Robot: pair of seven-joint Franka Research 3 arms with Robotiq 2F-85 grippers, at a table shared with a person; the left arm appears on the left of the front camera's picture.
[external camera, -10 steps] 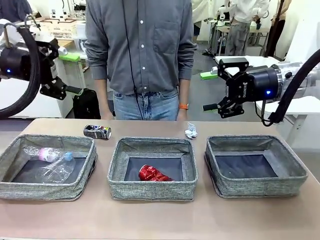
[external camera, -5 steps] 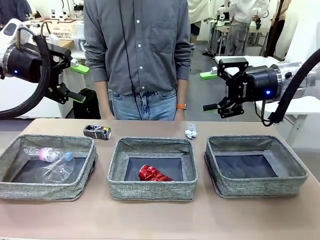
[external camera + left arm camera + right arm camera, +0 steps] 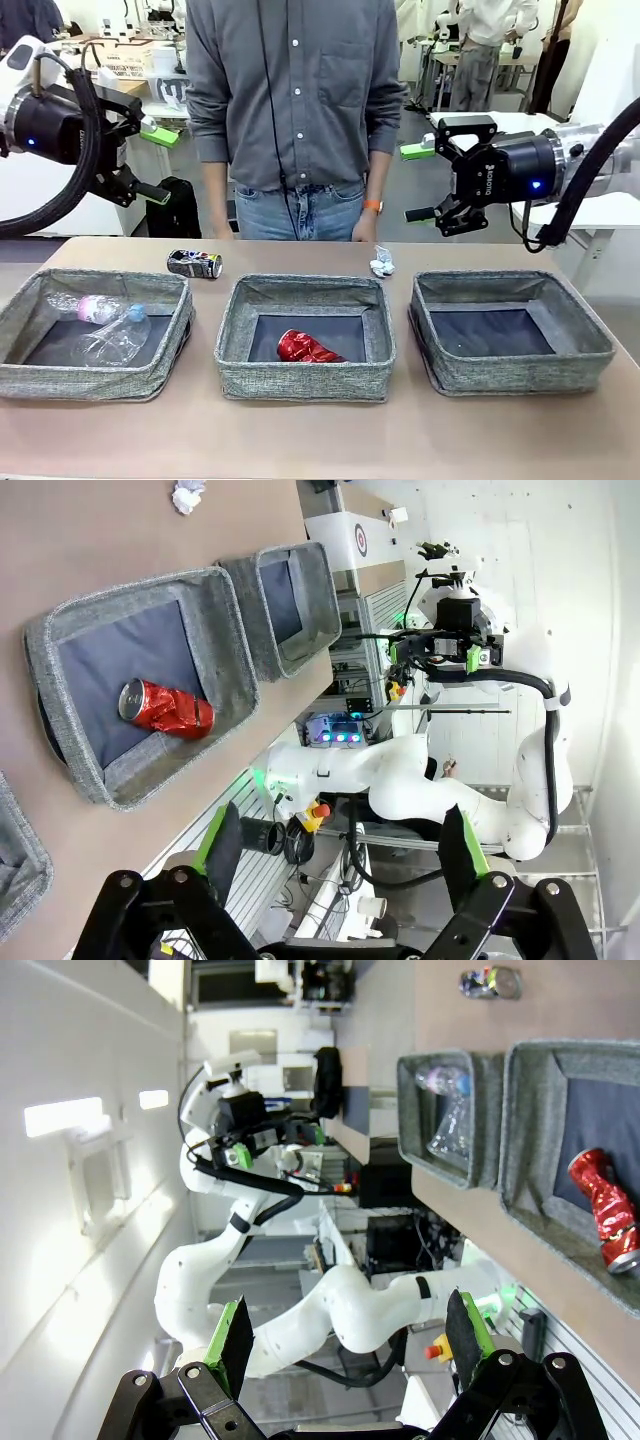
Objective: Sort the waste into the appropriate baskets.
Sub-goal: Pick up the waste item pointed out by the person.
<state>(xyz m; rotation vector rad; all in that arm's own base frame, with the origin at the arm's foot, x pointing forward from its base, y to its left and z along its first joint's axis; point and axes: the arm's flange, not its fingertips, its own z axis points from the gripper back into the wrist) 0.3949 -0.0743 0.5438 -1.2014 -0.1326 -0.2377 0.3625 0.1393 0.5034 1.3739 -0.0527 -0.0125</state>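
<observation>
Three grey baskets stand in a row: left (image 3: 95, 385), middle (image 3: 300, 382), right (image 3: 520, 375). The left one holds a clear bottle with a pink label (image 3: 90, 308) and another with a blue cap (image 3: 115, 342). A crushed red can (image 3: 308, 348) lies in the middle basket (image 3: 140, 595); the right basket shows a bare dark bottom. Behind the baskets, a dark printed can (image 3: 195, 263) and a crumpled paper wad (image 3: 381, 265) lie on the table. My left gripper (image 3: 158, 165) hangs open high over the table's far left. My right gripper (image 3: 416, 182) hangs open high above the right basket. Neither holds anything.
A person in a grey shirt stands at the far edge, one hand (image 3: 365, 225) hanging just behind the paper wad. Bare tabletop (image 3: 320, 440) runs in front of the baskets. A black bag (image 3: 172, 208) sits on the floor beyond the table.
My left gripper has moved slightly down and turned a little, then held still. The person has shifted slightly to the right. The right arm and the waste have not moved.
</observation>
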